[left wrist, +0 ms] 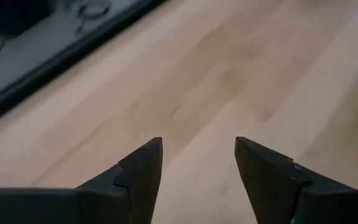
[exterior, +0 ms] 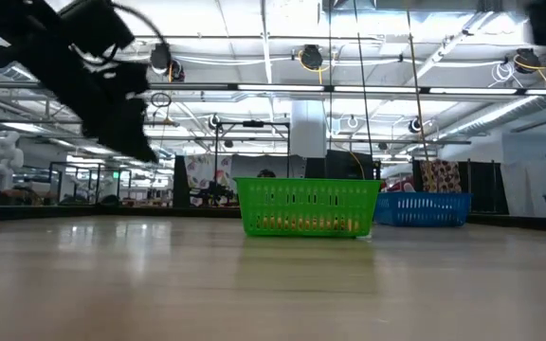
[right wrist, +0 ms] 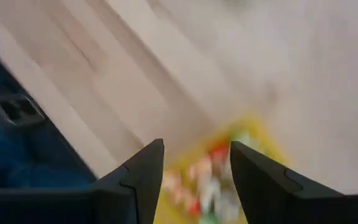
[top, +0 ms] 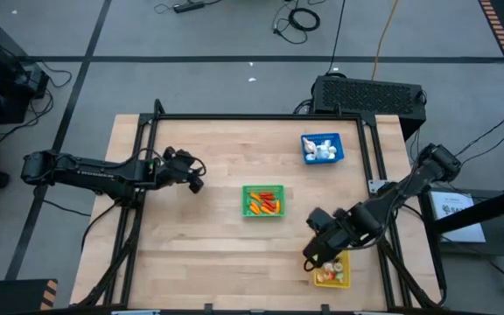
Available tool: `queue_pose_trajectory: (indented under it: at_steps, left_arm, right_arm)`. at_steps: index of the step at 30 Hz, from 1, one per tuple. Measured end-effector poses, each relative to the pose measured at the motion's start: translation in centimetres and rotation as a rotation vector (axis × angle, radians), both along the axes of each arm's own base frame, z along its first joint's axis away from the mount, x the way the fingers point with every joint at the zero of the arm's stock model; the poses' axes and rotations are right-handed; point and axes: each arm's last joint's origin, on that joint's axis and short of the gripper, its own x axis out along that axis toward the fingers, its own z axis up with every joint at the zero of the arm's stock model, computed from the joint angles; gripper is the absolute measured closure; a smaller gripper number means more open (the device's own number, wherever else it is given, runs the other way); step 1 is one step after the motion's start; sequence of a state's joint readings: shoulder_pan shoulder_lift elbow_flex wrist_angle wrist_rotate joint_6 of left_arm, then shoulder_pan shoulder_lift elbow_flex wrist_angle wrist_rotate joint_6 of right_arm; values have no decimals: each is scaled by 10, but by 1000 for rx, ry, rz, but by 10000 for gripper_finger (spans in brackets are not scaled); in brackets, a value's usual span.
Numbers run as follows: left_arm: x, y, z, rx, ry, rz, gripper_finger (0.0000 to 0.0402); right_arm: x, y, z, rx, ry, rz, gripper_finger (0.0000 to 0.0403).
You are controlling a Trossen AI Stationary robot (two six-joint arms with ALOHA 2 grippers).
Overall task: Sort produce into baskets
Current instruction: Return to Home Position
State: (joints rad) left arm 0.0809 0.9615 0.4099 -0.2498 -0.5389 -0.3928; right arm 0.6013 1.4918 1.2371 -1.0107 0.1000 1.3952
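Three baskets stand on the wooden table. The green basket (top: 263,201) at the middle holds orange and red produce. The blue basket (top: 322,148) at the far right holds white pieces. The yellow basket (top: 332,271) at the near right holds mixed pieces (right wrist: 207,177). My right gripper (right wrist: 196,163) hangs open above the yellow basket, pointing steeply down, nothing between its fingers. My left gripper (left wrist: 197,163) stands open over bare wood at the left, clear of the baskets.
A black frame (top: 252,116) runs along the table's far edge and down both sides. Bare wood lies between the left gripper and the green basket (exterior: 306,206). The blue basket (exterior: 423,208) stands behind and right of it in the low view.
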Motion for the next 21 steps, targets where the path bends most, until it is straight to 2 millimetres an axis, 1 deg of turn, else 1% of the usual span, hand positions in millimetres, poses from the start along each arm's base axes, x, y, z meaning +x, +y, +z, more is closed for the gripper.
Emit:
queue_pose_trajectory:
  at_steps: [2, 6, 10, 12, 14, 17, 21]
  left_arm:
    - [8, -2, 8, 25, -86, -62, 191]
    - [23, -11, 28, 71, -297, -228, 191]
    - [31, -25, 47, 118, -477, -406, 191]
    - [32, -32, 54, 138, -544, -477, 191]
    - [33, -38, 60, 163, -594, -513, 191]
    - [32, -42, 68, 220, -665, -544, 191]
    - [28, -42, 77, 257, -714, -543, 191]
  right_arm:
    - [6, -1, 10, -93, -94, 87, 228]
    - [14, -8, 23, -296, -226, 255, 228]
    - [17, -23, 38, -445, -326, 358, 228]
    - [15, -29, 44, -505, -346, 405, 228]
    - [10, -37, 53, -560, -374, 432, 228]
    - [-6, -48, 61, -639, -436, 459, 228]
    - [-34, -68, 52, -673, -551, 457, 230]
